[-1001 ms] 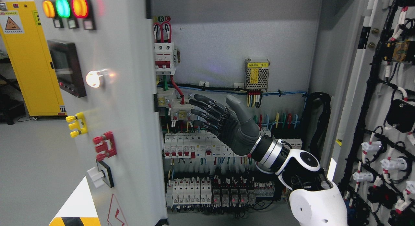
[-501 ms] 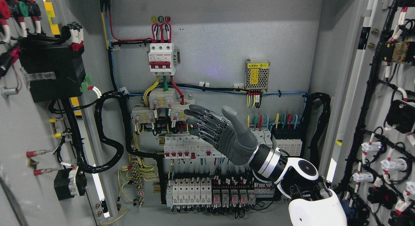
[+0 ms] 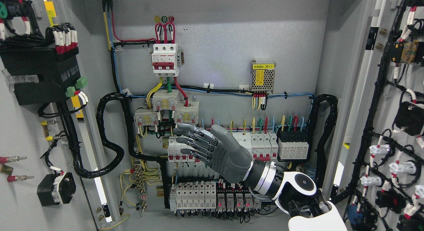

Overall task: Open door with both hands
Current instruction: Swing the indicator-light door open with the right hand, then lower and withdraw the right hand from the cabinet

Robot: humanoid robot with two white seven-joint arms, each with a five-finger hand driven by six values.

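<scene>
The cabinet stands wide open. Its left door (image 3: 20, 198) is swung out at the far left, showing its wired inner face with a black box (image 3: 39, 75). The right door (image 3: 394, 101) is swung out at the far right, also showing wiring. My right hand (image 3: 195, 144) hovers in front of the rows of white breakers (image 3: 255, 144) at the middle, fingers spread and pointing left, holding nothing and touching no door. Its arm (image 3: 298, 191) enters from the lower right. The left arm is out of view.
Inside the cabinet (image 3: 232, 42) are a red-and-white main breaker (image 3: 164, 60), a metal power supply (image 3: 262, 76), black cable conduits (image 3: 109, 135) and a lower row of relays (image 3: 212, 194) with red lights. Wire bundles run along both door faces.
The left door swung from half shut, front panel showing, to fully open. My right hand dropped lower and slightly left.
</scene>
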